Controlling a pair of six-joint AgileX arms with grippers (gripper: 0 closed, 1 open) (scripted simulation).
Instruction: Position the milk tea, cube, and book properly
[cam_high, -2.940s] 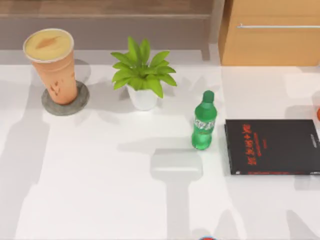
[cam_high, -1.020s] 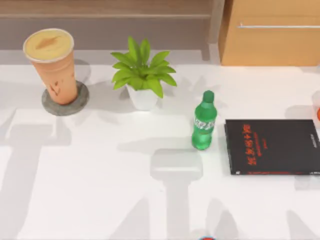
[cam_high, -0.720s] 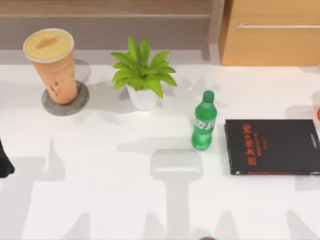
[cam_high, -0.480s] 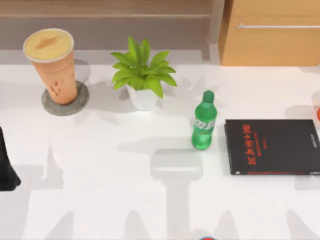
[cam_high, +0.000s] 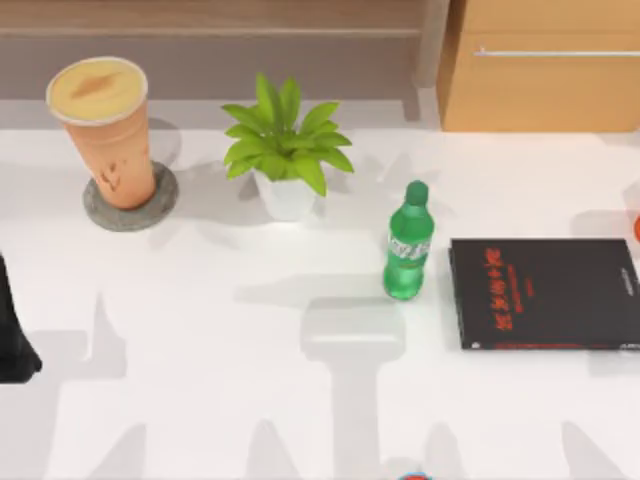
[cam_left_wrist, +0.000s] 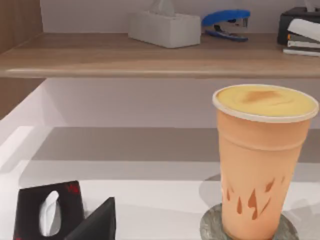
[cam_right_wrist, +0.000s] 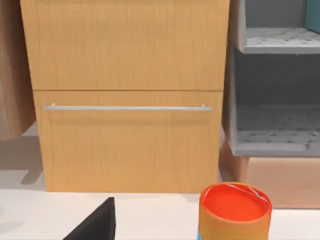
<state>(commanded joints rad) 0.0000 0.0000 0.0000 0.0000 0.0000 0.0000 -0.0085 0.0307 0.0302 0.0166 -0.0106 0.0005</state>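
The milk tea (cam_high: 103, 128) stands upright on a round grey coaster (cam_high: 160, 203) at the back left of the table. It is a tall orange-brown cup with a creamy top, and the left wrist view shows it close by (cam_left_wrist: 261, 160). My left gripper (cam_high: 12, 335) shows as a dark shape at the table's left edge, in front of the cup and apart from it. A dark part of my right gripper (cam_right_wrist: 95, 224) faces a wooden drawer front. The cube is out of view.
A potted green plant (cam_high: 285, 150) stands at the back middle. Right of centre are a green bottle (cam_high: 408, 245) and a thin black book with red lettering (cam_high: 545, 293). An orange-red can (cam_right_wrist: 234, 210) stands before the wooden cabinet (cam_right_wrist: 127, 95). The shelf (cam_left_wrist: 150, 57) behind carries a tissue box and a blue stapler.
My left arm has come into the top view at the left edge and moved toward the table's front. The shadows on the table have shifted. The objects have stayed put.
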